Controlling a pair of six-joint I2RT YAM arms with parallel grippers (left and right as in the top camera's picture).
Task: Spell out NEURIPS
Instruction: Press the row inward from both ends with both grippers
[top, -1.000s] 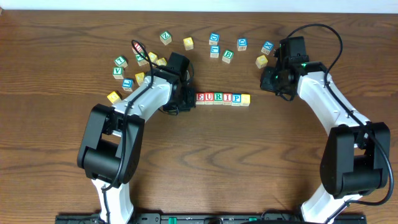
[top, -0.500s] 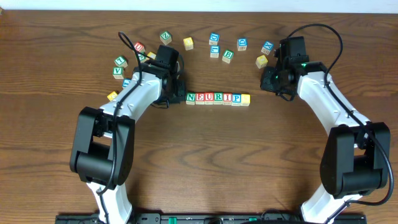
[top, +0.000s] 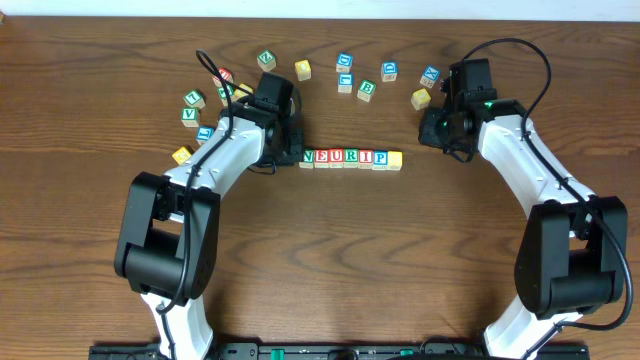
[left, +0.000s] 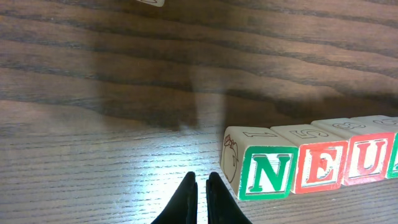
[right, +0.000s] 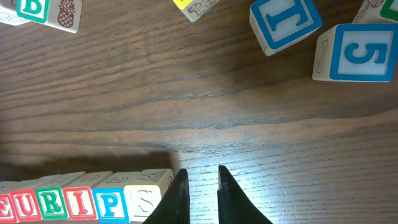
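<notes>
Left gripper (left: 200, 186), fingers pressed together and holding nothing, is hovering just left of the N cube (left: 261, 169); row NEURIPS (top: 350, 158) is running left to right at mid-table, while right gripper (right: 198, 185), slightly parted and empty, is hovering just beyond its yellow end

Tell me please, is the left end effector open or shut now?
Shut. In the left wrist view the two black fingers of the left end effector nearly meet and hold nothing, just left of the green-framed wooden N cube.
</notes>
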